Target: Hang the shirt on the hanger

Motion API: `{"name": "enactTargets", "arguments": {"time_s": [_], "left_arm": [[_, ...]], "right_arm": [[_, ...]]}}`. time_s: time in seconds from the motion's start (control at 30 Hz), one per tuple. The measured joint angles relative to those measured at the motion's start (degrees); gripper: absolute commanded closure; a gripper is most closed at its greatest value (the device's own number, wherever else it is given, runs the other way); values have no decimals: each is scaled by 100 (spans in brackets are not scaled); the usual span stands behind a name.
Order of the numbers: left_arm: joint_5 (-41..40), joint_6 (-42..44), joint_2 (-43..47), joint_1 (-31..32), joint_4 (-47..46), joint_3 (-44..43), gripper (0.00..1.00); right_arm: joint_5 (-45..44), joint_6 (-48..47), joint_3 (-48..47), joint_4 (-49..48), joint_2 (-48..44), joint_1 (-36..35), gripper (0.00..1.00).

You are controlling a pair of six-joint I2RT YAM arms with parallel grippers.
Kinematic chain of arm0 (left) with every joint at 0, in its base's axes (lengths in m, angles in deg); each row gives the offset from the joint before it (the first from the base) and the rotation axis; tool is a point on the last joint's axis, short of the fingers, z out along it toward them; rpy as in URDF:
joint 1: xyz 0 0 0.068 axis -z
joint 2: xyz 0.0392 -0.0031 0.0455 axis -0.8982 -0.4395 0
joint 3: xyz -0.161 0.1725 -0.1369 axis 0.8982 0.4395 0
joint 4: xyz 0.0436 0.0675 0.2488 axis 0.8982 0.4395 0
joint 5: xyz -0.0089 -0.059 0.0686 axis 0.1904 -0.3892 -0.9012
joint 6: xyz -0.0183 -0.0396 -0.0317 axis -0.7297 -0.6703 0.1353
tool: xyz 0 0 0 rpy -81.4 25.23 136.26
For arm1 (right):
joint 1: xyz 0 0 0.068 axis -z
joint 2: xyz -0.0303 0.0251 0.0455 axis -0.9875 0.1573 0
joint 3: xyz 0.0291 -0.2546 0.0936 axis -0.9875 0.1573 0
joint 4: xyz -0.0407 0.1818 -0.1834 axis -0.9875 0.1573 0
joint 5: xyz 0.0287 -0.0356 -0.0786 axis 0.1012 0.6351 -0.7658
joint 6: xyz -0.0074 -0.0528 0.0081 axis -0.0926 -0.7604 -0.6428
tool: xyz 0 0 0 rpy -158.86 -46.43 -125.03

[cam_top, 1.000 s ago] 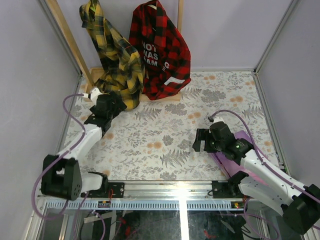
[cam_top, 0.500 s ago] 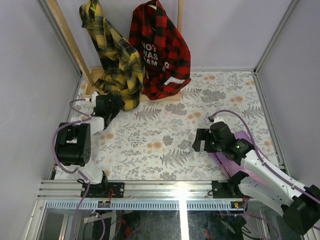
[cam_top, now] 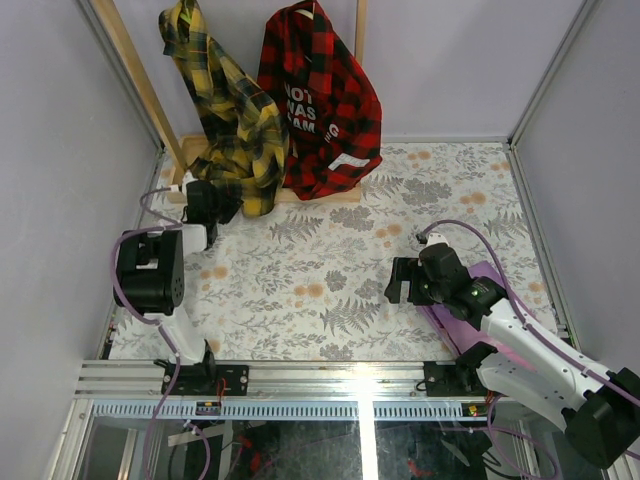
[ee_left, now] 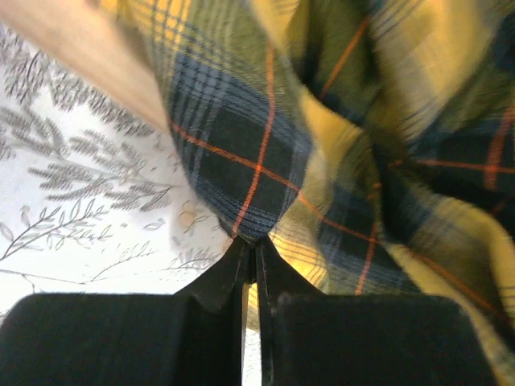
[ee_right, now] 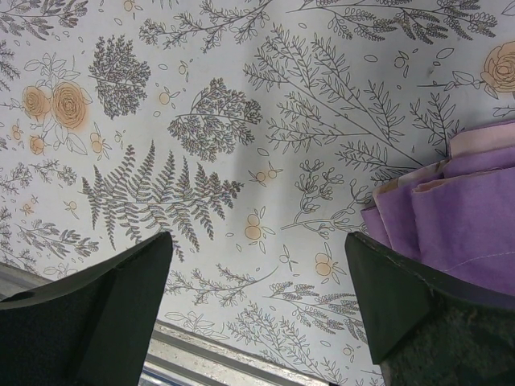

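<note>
The yellow and dark plaid shirt hangs from the top of the wooden rack, and its lower end bunches on the rack's base at the back left. My left gripper is at that lower edge. In the left wrist view its jaws are pressed together on the tip of a fold of the shirt. My right gripper hovers open over the patterned table at the right, with nothing between its fingers. The hanger is out of view.
A red-and-black plaid shirt with white lettering hangs next to the yellow one. The wooden rack post slants along the left wall. A purple cloth lies under my right arm. Walls enclose the table.
My left arm has leaned forward and lower while its gripper moved slightly up into the shirt's lower edge and went from open to shut. The right arm has not moved.
</note>
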Motion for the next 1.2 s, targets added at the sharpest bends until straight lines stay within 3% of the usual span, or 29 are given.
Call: {"name": "enactTargets", "arguments": {"time_s": [0.3, 0.5, 0.57, 0.63, 0.83, 1.0, 1.2], "left_arm": [[-216, 474, 7, -17, 531, -1508, 100], [-332, 896, -1080, -52, 992, -3233, 100], [-326, 1012, -1469, -52, 1182, -3611, 92], [-306, 1132, -1849, -52, 1370, -3912, 77], [-291, 1390, -2323, -52, 1895, -4103, 51], [-361, 1521, -1895, -57, 2013, -3783, 30], [-791, 1469, -671, -57, 2164, -3381, 22]], "right_arm": [[2, -2, 0, 4, 0, 0, 4], [-7, -2, 0, 63, 0, 0, 3], [-13, -2, 0, 105, 0, 0, 3], [-17, 0, 0, 131, 0, 0, 3], [-20, 0, 0, 166, 0, 0, 3], [-15, 0, 0, 162, 2, 0, 3], [2, 2, 0, 133, 111, 0, 3]]}}
